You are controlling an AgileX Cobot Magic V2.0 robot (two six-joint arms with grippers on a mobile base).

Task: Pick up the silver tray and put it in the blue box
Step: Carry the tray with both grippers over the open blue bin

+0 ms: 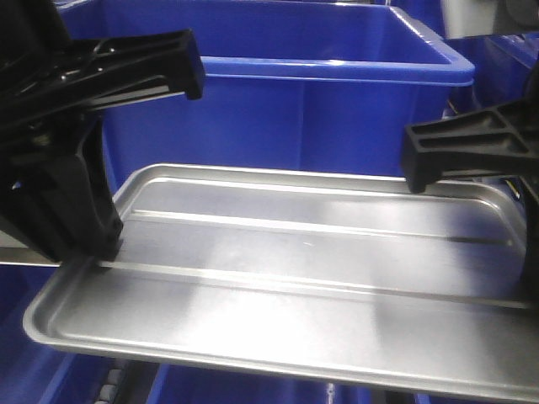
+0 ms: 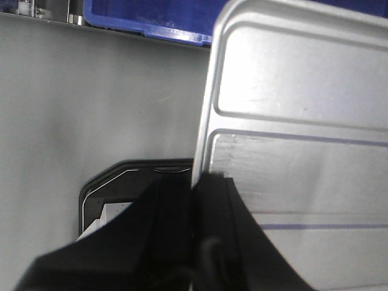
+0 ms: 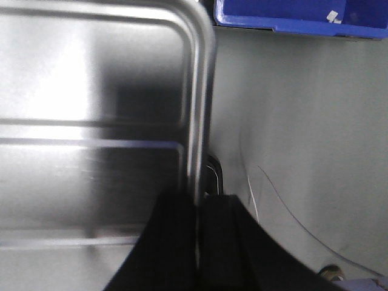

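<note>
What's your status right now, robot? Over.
Left claw, right claw: each shut on a short rim of the silver tray. Tray in front of blue box, not yet inside. Nothing seen between them.

The front view looks forward, low and very close, across the tray toward the box. The left wrist view looks down past the left gripper at the tray's left rim; the right wrist view looks past the right gripper at its right rim. All three share the tray.
</note>
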